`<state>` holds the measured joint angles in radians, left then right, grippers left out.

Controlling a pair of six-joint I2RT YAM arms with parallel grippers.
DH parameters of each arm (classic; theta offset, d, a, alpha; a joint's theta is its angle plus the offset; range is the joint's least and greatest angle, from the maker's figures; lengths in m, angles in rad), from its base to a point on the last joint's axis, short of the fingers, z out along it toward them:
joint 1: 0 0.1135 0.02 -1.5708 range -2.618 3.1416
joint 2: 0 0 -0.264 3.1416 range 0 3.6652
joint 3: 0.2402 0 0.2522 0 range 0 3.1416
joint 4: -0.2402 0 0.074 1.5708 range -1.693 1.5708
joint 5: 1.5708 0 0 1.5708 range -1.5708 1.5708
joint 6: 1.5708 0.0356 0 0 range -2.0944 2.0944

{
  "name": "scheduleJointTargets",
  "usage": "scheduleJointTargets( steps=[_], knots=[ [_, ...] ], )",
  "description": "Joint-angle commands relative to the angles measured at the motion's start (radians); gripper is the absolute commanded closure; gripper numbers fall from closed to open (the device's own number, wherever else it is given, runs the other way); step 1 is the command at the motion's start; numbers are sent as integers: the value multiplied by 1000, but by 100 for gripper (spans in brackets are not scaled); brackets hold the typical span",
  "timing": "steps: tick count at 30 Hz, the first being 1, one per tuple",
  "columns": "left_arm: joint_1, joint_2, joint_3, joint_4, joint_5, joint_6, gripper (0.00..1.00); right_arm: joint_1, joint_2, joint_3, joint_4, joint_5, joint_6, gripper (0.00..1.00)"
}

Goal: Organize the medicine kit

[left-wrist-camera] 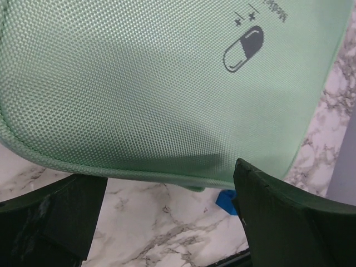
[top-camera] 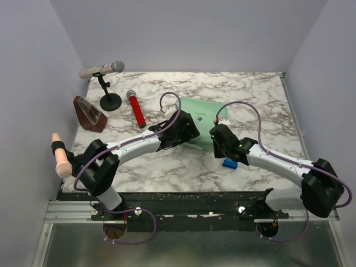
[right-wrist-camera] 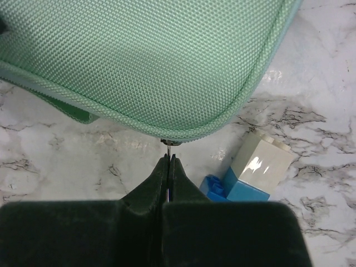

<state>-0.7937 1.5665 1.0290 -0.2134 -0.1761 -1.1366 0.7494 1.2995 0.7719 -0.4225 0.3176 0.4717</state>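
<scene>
The mint-green medicine kit (top-camera: 201,113) lies closed on the marble table, its lid with a dark pill logo (left-wrist-camera: 243,50) facing up. My left gripper (top-camera: 186,131) hangs over the kit's near left edge; in the left wrist view it (left-wrist-camera: 167,178) stands open, with the kit's rim (left-wrist-camera: 139,172) just beyond its fingers and nothing between them. My right gripper (top-camera: 218,139) sits at the kit's near right corner. In the right wrist view it (right-wrist-camera: 168,159) is shut on the small metal zipper pull (right-wrist-camera: 168,146) that sticks out from the kit's seam (right-wrist-camera: 183,133).
A blue and white block (right-wrist-camera: 253,167) lies right of my right gripper, near the front edge (top-camera: 230,164). A microphone on a black stand (top-camera: 103,70), a red microphone (top-camera: 136,109) and a brown wedge-shaped object (top-camera: 90,113) stand at the back left. A pinkish handle (top-camera: 60,157) juts in at the left edge.
</scene>
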Motion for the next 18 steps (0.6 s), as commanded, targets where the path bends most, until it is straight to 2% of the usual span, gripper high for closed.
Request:
scheduleJointTargets(
  steps=[1, 5, 9, 14, 17, 18],
  knots=[
    [-6, 76, 46, -15, 1, 29, 3, 54, 35, 43, -81, 43, -12, 99],
    [14, 47, -15, 28, -13, 57, 14, 91, 63, 69, -82, 57, -13, 99],
    [86, 40, -50, 40, 10, 104, 28, 139, 115, 113, -82, 64, -13, 99],
    [207, 15, -115, 83, 32, 147, 51, 203, 179, 181, -90, 63, -22, 99],
    [283, 15, -164, 146, 102, 150, 66, 212, 204, 207, -98, 60, -25, 99],
    [293, 23, -161, 143, 107, 165, 75, 214, 207, 208, -102, 66, -25, 99]
  ],
)
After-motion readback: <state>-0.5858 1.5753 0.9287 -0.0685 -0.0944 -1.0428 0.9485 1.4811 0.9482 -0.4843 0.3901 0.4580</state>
